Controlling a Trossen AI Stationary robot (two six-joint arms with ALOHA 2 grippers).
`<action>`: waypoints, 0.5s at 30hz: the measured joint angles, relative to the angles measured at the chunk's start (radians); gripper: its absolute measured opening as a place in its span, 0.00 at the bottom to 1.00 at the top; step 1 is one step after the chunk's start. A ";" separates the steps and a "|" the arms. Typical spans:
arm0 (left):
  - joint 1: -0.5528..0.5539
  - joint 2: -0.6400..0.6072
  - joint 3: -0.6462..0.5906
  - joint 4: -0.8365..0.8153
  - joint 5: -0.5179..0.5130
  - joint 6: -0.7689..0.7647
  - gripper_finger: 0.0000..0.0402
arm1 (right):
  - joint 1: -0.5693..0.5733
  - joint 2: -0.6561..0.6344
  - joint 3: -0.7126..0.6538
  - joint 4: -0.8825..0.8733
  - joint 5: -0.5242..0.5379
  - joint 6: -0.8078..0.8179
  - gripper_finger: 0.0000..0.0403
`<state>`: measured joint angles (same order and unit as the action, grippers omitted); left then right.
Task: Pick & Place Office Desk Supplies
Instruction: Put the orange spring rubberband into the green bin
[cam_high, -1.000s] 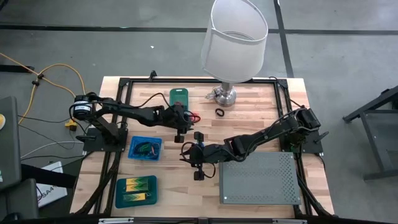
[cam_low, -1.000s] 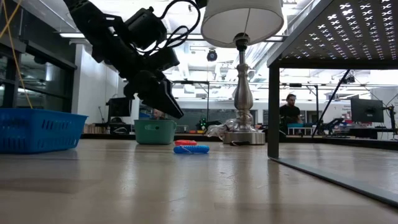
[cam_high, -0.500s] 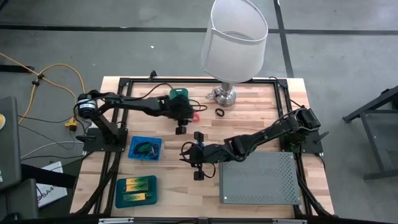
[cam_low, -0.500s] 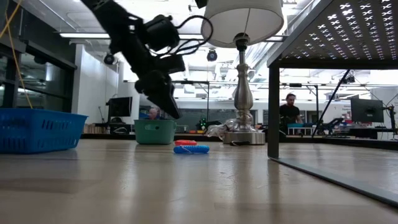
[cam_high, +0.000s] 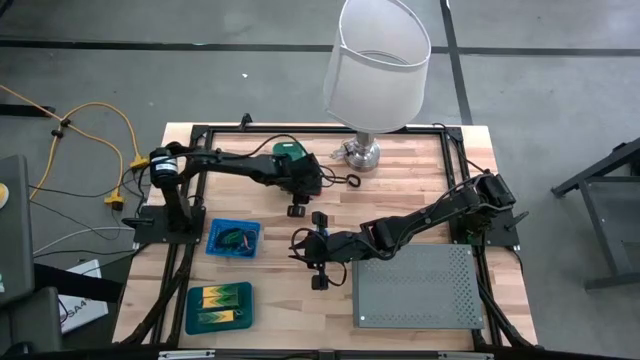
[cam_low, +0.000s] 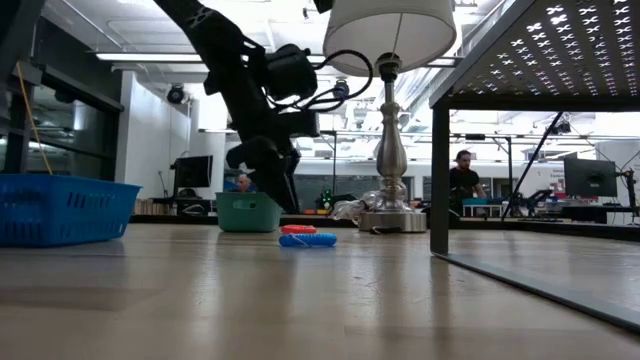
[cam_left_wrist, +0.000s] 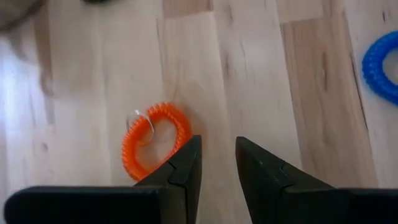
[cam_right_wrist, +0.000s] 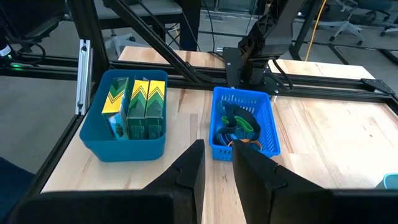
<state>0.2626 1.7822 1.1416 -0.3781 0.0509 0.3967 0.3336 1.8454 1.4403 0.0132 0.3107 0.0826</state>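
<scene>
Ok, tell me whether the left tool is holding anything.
Empty. The left tool hovers with a narrow bare gap between its fingers; the orange coil ring lies on the table beside them.

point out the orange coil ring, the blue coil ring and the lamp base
orange coil ring (cam_left_wrist: 155, 146), left wrist view, middle of the loop
blue coil ring (cam_left_wrist: 380, 65), left wrist view, visible arc
lamp base (cam_high: 361, 154), high view, chrome foot

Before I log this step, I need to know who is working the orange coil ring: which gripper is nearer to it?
Left. The left gripper hangs right beside the orange coil ring, jaws apart and empty. The right gripper waits near mid-table, away from it.
</scene>
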 joint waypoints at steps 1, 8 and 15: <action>0.000 0.000 0.001 0.003 0.000 0.018 0.23 | 0.000 0.000 0.000 0.000 0.000 0.000 0.17; 0.011 0.001 0.001 0.016 0.001 0.123 0.23 | 0.000 0.000 0.000 0.000 0.000 0.000 0.17; 0.023 0.002 0.001 0.031 -0.035 0.142 0.23 | 0.000 0.000 0.000 -0.001 0.000 0.000 0.17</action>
<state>0.2859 1.7840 1.1423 -0.3472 0.0161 0.5383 0.3339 1.8454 1.4403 0.0124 0.3104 0.0829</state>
